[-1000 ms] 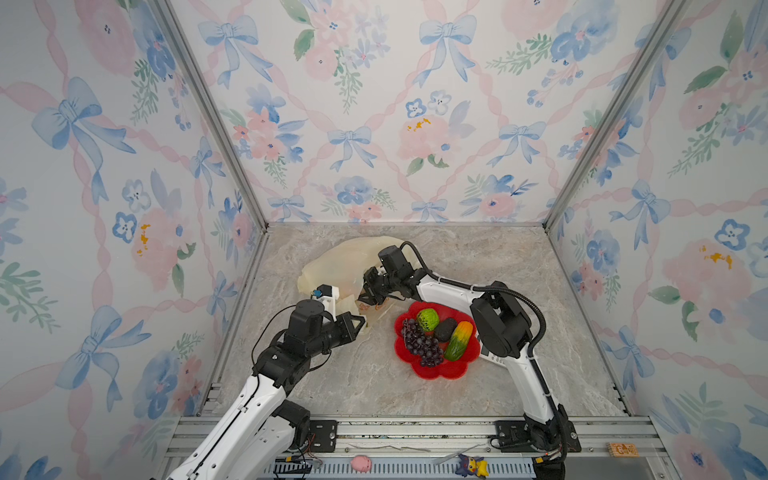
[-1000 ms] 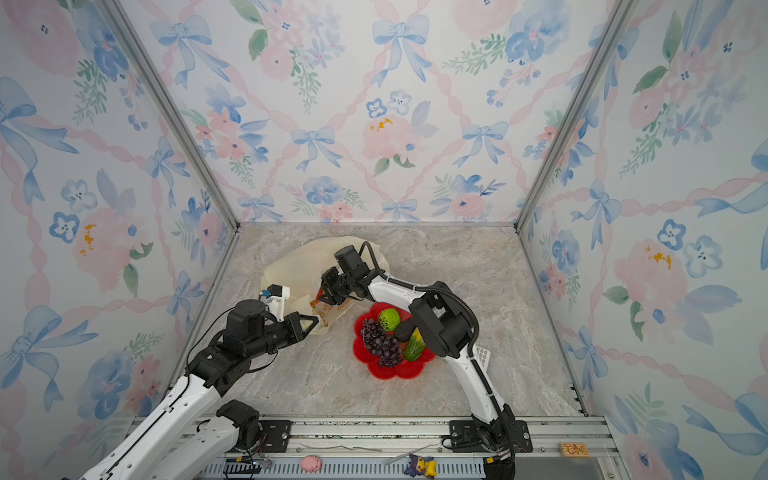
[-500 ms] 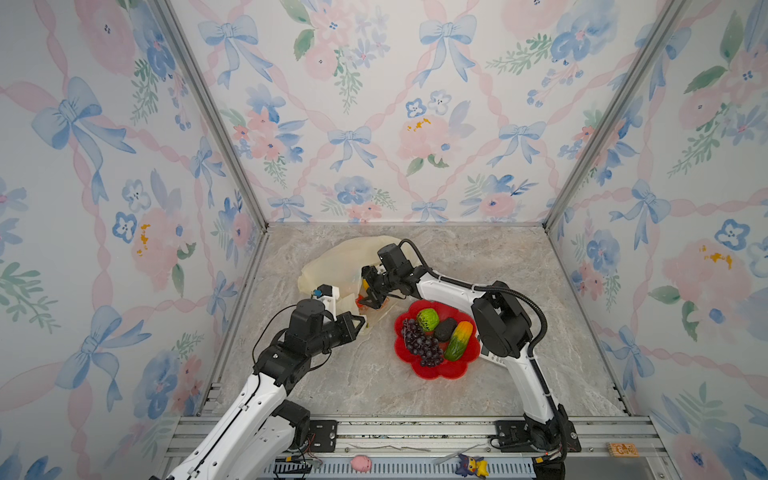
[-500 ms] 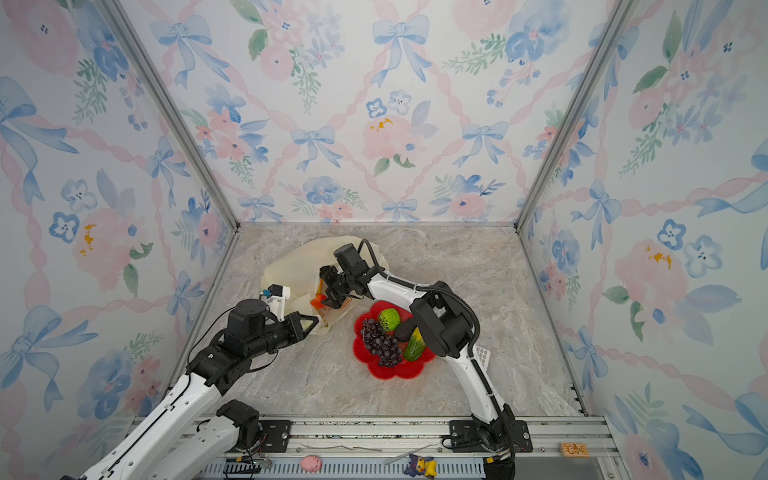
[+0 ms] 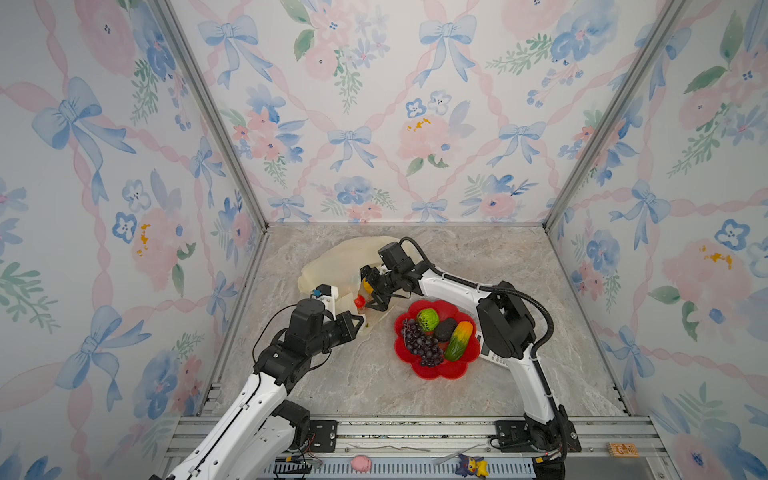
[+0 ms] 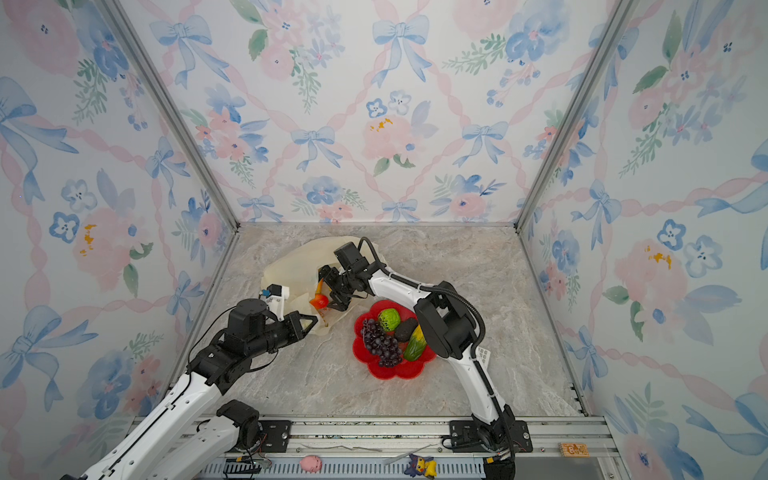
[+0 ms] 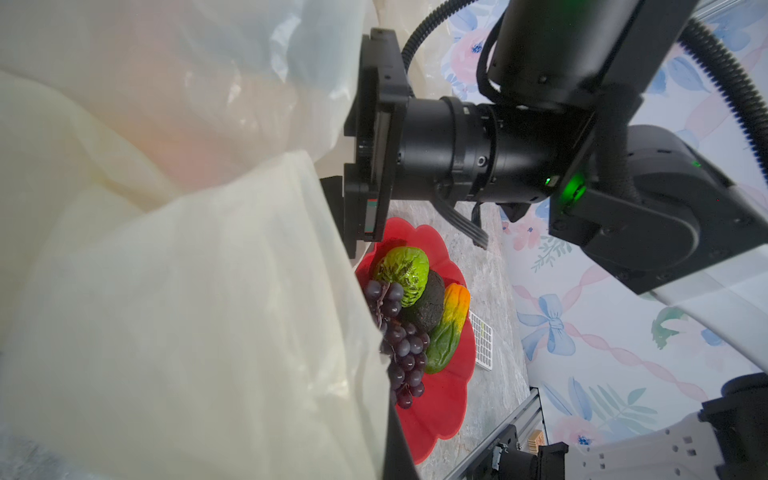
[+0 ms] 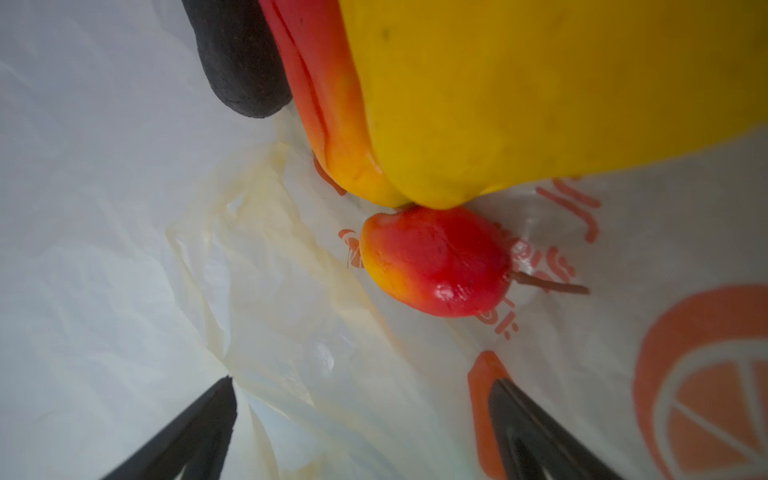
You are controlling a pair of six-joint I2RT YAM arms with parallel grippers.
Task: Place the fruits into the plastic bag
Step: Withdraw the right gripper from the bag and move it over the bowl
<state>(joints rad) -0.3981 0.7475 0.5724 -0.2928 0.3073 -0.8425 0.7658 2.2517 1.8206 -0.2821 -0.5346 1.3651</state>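
Right wrist: right gripper (image 8: 363,384) released, off apple (image 8: 436,266); left gripper (image 5: 358,322) clenched on plastic bag (image 5: 332,262) rim

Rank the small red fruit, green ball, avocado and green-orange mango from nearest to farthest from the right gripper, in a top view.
1. small red fruit, in the plastic bag mouth, beside the right gripper.
2. green ball, far side of the dish.
3. avocado, dish middle.
4. green-orange mango, dish right.
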